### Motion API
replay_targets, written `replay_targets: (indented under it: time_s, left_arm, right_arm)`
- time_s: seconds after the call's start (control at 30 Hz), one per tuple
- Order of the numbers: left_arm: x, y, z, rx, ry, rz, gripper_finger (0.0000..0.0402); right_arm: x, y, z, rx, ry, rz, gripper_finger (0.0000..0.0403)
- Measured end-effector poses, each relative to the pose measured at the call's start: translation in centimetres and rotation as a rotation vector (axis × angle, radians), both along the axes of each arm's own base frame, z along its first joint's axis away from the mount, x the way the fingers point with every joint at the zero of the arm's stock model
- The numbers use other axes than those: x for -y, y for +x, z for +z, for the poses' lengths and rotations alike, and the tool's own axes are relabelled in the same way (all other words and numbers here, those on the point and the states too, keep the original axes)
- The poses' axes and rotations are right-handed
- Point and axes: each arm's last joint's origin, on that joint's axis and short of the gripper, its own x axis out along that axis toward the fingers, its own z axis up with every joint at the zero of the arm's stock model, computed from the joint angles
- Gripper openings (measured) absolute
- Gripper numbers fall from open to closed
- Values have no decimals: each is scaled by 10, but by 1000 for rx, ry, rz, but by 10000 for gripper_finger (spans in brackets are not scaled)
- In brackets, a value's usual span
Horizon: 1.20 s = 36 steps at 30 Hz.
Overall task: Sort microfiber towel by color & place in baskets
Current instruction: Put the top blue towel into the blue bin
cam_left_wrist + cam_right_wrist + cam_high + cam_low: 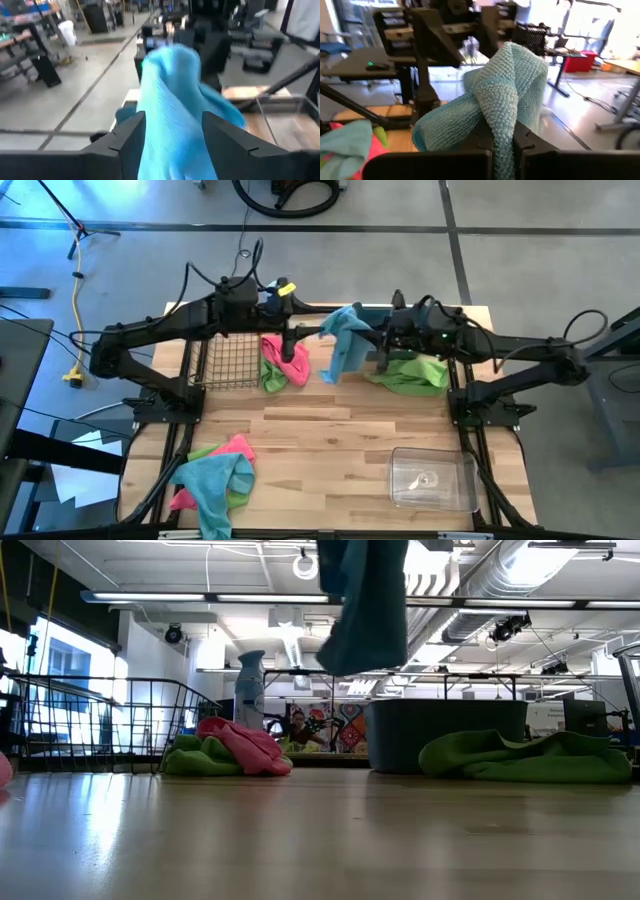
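A light teal-blue microfiber towel (343, 340) hangs high over the far middle of the table between my two grippers. My right gripper (502, 150) is shut on it, reaching in from the table's right. My left gripper (172, 140) stands open on the towel's left, one finger on either side of the cloth. Pink and green towels (285, 365) lie bunched on the table beside the black wire basket (225, 360). A green towel (410, 375) lies in front of the grey-blue tub (445, 735). A pile of pink, green and blue towels (215, 475) lies at the near left. My right gripper pinches a bunched fold of the blue towel (502, 127) between its two fingers, coming level from the table's right. The towel is lifted clear of the table and its loose end (365, 620) hangs below. My left gripper has the cloth between its spread fingers (127, 137); whether they touch it I cannot tell.
A clear plastic box (432, 478) stands at the near right. A spray bottle (250, 690) stands at the far side behind the wire basket. Bare wood lies across the table's middle and near centre.
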Motion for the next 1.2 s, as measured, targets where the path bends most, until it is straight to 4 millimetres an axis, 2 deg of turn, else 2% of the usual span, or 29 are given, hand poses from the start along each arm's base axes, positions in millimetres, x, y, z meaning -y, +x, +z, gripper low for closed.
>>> replay_targets:
  time_s: [0.33, 0.5, 0.7, 0.93, 1.07, 1.2]
  left_arm:
    - [4, -44, 0, -122, -123, 76, 200]
    - [5, -60, -16, -102, -172, 109, 200]
    - [7, -72, -36, 29, -218, 126, 200]
    - [7, -77, -54, 108, -261, 138, 200]
    - [7, -77, -55, 108, -267, 140, 200]
    - [7, -77, -54, 120, -231, 158, 200]
  right_arm:
    - [2, -55, 12, -58, 24, -68, 1]
    - [0, -83, 15, -77, 29, -117, 0]
    - [-3, -109, 16, -86, 50, -139, 0]
    - [-5, -124, 16, -86, 85, -137, 0]
    - [-5, -123, 16, -92, 76, -136, 0]
    - [-3, -115, 19, -79, -9, -164, 0]
